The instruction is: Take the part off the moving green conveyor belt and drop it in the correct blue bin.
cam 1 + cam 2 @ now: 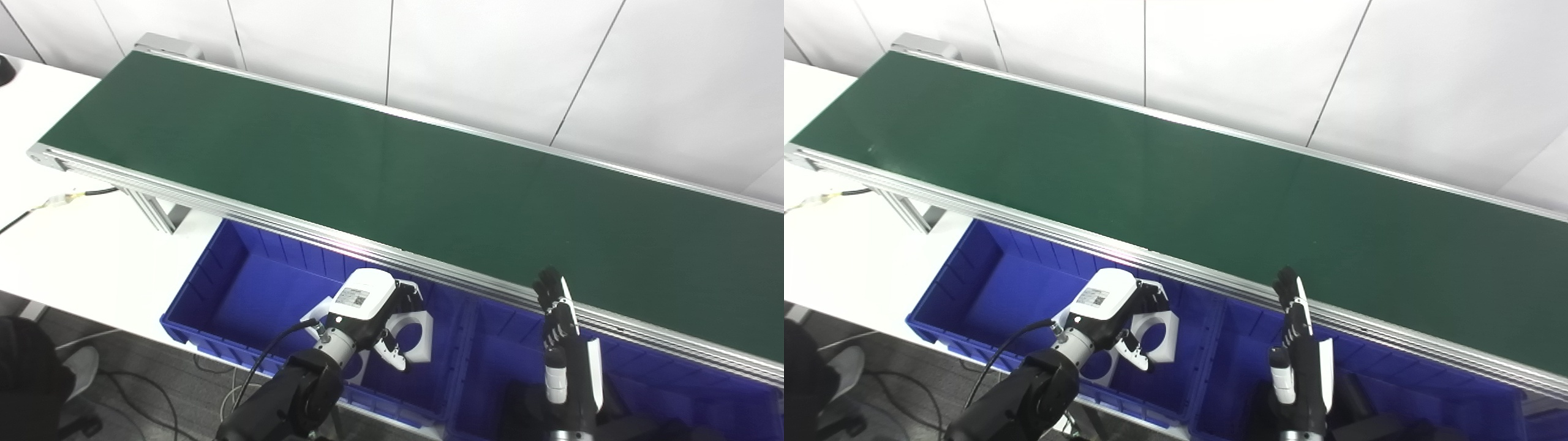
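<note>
Counted from where I stand: one belt, two bins, three white parts, two hands of mine.

I see one long green conveyor belt [392, 177] with silver aluminium side rails, and one white desk [67, 245] under its left end. Below the belt's near rail sit two blue plastic bins: the left blue bin [214, 288] and the right blue bin [674, 392]. In the left one I count three flat white parts, two showing a round hole: one white part [1159, 327] at my left hand [367, 306], another white part [1099, 364] lying lower, partly hidden, and a third partly hidden behind that hand. My right hand [557, 312] makes two hands. One black cable [37, 205] crosses the desk.
</note>
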You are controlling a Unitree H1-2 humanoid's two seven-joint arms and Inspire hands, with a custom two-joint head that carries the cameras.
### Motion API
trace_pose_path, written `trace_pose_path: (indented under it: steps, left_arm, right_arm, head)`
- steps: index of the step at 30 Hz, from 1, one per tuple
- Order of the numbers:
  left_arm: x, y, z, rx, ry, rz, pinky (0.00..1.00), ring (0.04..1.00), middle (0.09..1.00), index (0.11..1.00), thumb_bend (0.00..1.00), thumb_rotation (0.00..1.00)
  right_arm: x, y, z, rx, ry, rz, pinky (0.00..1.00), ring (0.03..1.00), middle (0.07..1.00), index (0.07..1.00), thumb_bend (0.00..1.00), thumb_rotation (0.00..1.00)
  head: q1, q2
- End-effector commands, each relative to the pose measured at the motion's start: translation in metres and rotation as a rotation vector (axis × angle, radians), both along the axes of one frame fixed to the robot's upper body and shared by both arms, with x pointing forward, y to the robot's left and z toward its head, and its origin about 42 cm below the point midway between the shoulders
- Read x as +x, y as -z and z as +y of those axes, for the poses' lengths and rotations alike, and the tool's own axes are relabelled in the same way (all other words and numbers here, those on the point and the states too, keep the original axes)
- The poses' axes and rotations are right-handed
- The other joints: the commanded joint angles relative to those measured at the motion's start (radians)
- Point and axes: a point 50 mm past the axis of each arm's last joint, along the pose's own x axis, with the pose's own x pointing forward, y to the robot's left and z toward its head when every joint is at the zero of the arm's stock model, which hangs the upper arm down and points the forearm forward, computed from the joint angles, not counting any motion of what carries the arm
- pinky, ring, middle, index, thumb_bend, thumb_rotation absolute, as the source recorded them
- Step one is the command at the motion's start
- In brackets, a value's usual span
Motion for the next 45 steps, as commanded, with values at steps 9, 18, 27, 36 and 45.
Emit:
trace_pose_path:
  steps: [9, 18, 27, 36, 45]
  left_arm:
    - [0.003, -0.013, 0.003, 0.062, 0.08, -0.036, 0.7, 0.74, 0.779, 0.741, 1.0, 0.52]
    - [0.004, -0.013, 0.004, 0.067, 0.091, -0.03, 0.71, 0.752, 0.793, 0.763, 1.0, 0.55]
    - [-0.003, -0.05, -0.01, -0.212, 0.101, -0.026, 0.69, 0.739, 0.773, 0.758, 1.0, 0.55]
    - [-0.025, -0.114, -0.052, -0.765, 0.201, 0.058, 0.62, 0.718, 0.753, 0.722, 0.95, 0.53]
    - [-0.024, -0.087, -0.075, -0.974, 0.11, -0.053, 0.74, 0.814, 0.835, 0.8, 0.87, 0.68]
  right_arm:
    - [0.006, -0.013, 0.005, 0.035, -0.009, -0.074, 0.98, 0.945, 0.954, 0.962, 0.85, 0.98]
    - [0.006, -0.012, 0.005, 0.035, -0.008, -0.076, 0.98, 0.944, 0.956, 0.962, 0.83, 0.98]
    - [0.007, -0.007, -0.002, 0.037, -0.01, -0.07, 0.99, 0.955, 0.96, 0.963, 0.84, 0.98]
    - [0.007, 0.005, -0.028, -0.005, -0.012, -0.043, 1.0, 0.959, 0.979, 0.987, 0.82, 1.0]
    - [0.007, 0.024, -0.046, -0.025, 0.01, 0.023, 1.0, 0.953, 0.973, 0.973, 0.84, 0.98]
  head:
    - [-0.003, -0.002]
    - [-0.004, -0.003]
    - [0.003, -0.018]
    - [0.032, -0.068]
    - [0.02, -0.133]
